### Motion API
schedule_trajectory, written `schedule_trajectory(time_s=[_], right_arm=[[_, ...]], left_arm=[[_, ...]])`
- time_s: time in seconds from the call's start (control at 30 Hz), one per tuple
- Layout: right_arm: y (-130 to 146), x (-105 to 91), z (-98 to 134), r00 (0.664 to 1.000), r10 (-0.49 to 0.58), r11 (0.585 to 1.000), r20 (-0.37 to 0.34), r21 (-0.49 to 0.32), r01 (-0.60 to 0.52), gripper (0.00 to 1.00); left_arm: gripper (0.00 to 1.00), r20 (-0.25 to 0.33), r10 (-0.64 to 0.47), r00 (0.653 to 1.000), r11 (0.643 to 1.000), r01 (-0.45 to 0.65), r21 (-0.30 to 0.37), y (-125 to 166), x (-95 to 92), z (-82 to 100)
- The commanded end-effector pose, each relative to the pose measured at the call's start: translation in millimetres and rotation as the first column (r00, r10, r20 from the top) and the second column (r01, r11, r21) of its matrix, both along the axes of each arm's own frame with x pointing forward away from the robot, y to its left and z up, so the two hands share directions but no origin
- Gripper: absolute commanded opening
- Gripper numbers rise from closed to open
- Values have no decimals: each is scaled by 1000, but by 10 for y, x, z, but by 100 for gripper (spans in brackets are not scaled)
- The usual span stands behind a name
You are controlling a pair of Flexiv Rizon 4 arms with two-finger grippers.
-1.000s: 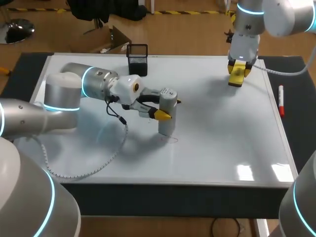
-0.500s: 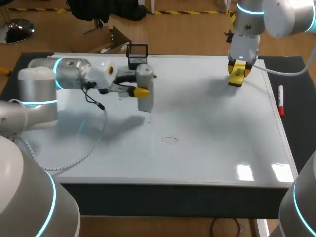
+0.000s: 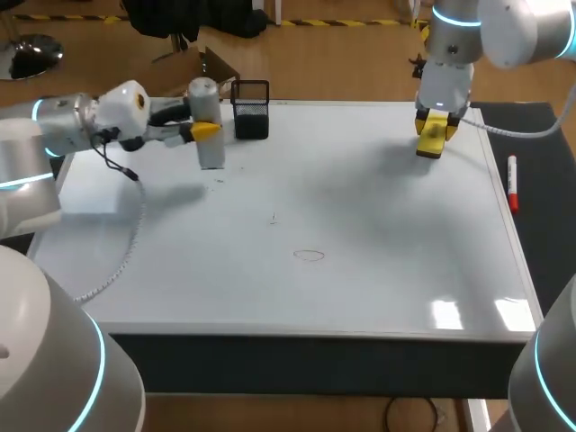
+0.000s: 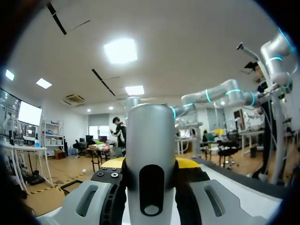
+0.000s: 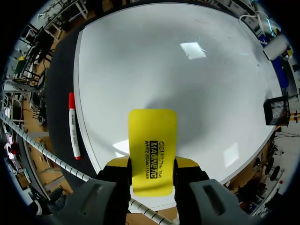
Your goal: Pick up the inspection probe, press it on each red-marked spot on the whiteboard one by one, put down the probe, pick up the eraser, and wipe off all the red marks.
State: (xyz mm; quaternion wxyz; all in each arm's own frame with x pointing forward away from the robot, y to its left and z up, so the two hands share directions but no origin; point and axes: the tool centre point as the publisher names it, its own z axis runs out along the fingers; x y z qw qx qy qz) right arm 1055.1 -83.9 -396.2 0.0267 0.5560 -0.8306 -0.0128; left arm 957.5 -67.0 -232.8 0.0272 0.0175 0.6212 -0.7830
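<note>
Grey probe (image 3: 210, 135) stands pinched in left pincer (image 3: 206, 130); right pincer (image 5: 151, 165) pinches yellow eraser (image 5: 153, 138).

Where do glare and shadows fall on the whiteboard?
Head view: two glare patches on the whiteboard, near right corner, a soft shadow by the probe. Right wrist view: glare patches ahead of and beside the eraser, a shadow ahead of it.

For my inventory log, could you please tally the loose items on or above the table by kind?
probe: 1
eraser: 1
marker: 1
mesh holder: 1
Total: 4
</note>
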Motion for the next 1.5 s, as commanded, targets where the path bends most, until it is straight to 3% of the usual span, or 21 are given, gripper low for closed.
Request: schedule_trajectory(time_s=[0.03,0.3,0.43,0.63,1.5], right_arm=[[-7,2,14,1000,2,1000,0,-4,-2,0],[-7,2,14,1000,2,1000,0,-4,-2,0],[-7,2,14,1000,2,1000,0,-4,-2,0],[-7,2,14,1000,2,1000,0,-4,-2,0],[-7,2,14,1000,2,1000,0,-4,-2,0]], left_arm=[[0,-8,14,1000,999,-14,-29,219,145,17],[0,-23,71,997,997,-72,-28,526,498,-23],[0,-45,92,995,994,-94,-59,659,658,-19],[0,-53,112,992,993,-114,-34,788,820,-35],[0,-52,119,991,993,-120,-1,855,873,-23]])
